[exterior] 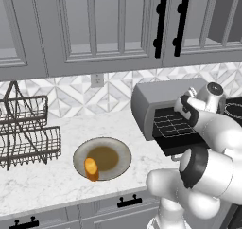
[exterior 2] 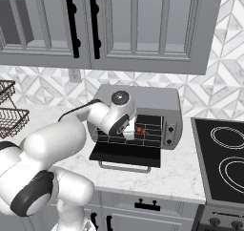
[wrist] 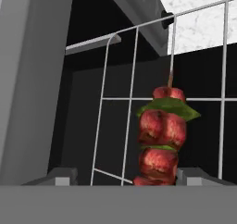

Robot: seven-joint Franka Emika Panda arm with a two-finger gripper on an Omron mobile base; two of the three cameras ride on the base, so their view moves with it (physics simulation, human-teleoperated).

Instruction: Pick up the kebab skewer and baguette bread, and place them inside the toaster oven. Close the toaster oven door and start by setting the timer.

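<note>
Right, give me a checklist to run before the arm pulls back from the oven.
1. Skewer on the rack: ok.
2. Gripper let go, fingers wide either side of skewer: ok.
3. Skewer fully at rest on the wires: cannot tell.
4. Door down, exit path free: ok.
5. Bread in oven: not ok, on the plate.

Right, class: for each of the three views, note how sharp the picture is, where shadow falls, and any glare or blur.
Left base view: soft, even light; the baguette bread looks slightly fuzzy on the plate. Right base view: no glare; the toaster oven cavity is dark and the kebab skewer is only a small red speck. Hand view: the skewer is close and crisp against the dim interior.
</note>
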